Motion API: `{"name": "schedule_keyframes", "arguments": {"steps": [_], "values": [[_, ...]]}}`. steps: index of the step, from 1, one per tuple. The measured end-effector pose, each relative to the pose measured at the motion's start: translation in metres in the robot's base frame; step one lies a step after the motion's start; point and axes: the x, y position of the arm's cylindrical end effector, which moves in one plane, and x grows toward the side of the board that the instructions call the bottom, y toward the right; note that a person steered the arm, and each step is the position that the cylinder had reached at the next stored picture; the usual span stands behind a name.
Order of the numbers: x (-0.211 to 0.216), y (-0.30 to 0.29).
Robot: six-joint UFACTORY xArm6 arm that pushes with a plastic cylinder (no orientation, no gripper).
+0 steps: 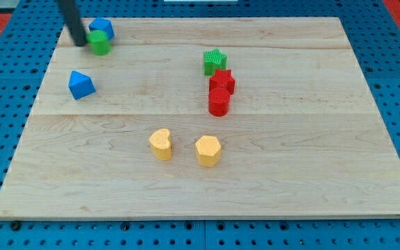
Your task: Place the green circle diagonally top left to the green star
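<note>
The green circle is a small green cylinder near the board's top left corner, touching a blue block just above it. The green star sits right of centre near the view's top. My tip is the lower end of the dark rod, right against the green circle's left side. The circle lies far to the left of the star and slightly higher.
A red star and a red cylinder sit directly below the green star. A blue block lies at the left. A yellow heart and a yellow hexagon lie lower centre. The wooden board rests on blue pegboard.
</note>
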Motion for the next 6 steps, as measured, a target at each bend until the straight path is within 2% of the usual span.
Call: {"name": "schedule_keyframes", "arguments": {"steps": [1,2,3,4,5,6], "values": [[0.011,0.073],[0.021,0.039],[0.007,0.116],[0.005,0.154],[0.002,0.098],[-0.016,0.149]]}}
